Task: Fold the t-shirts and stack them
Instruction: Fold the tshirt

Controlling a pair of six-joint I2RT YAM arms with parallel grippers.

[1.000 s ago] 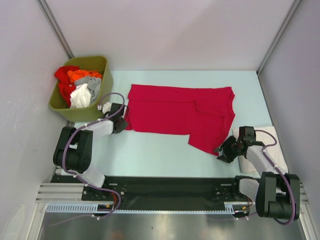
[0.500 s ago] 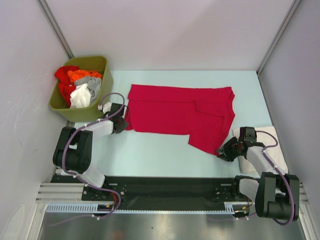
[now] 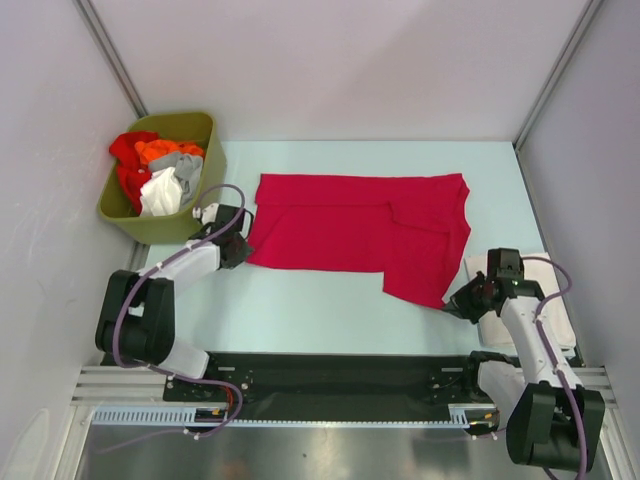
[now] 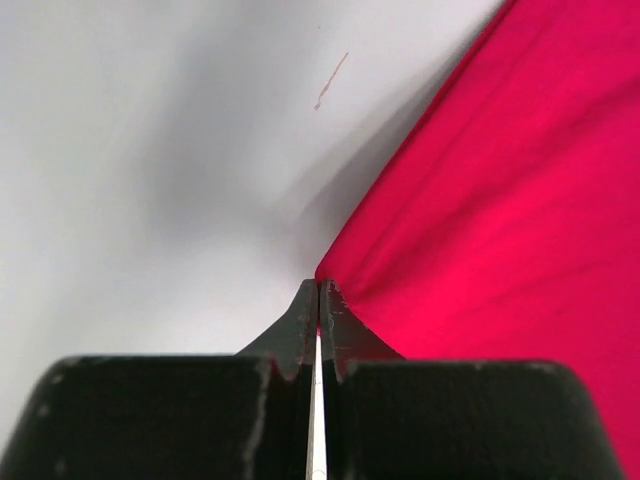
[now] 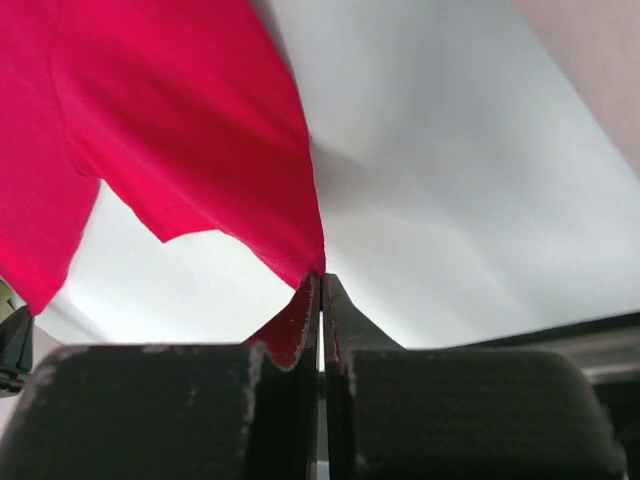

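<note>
We see our crimson t-shirt (image 3: pixel 355 230) lying flat mid-table, partly folded. The left claw (image 3: pixel 242 254) pinches its 8 o'clock corner, and the right claw (image 3: pixel 456 301) pinches its 5 o'clock corner. The right arm (image 3: pixel 525 335) hides part of the off-white t-shirt (image 3: pixel 562 322).

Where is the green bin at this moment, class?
In the top view, the bin sits at the far left, holding crumpled shirts, just beyond the left gripper and left of the spread red shirt.

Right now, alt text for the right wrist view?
The right gripper, jaws shut, pinches a corner of the crimson t-shirt, whose cloth spreads up and to the left. Pale table fills the rest of the view.
</note>
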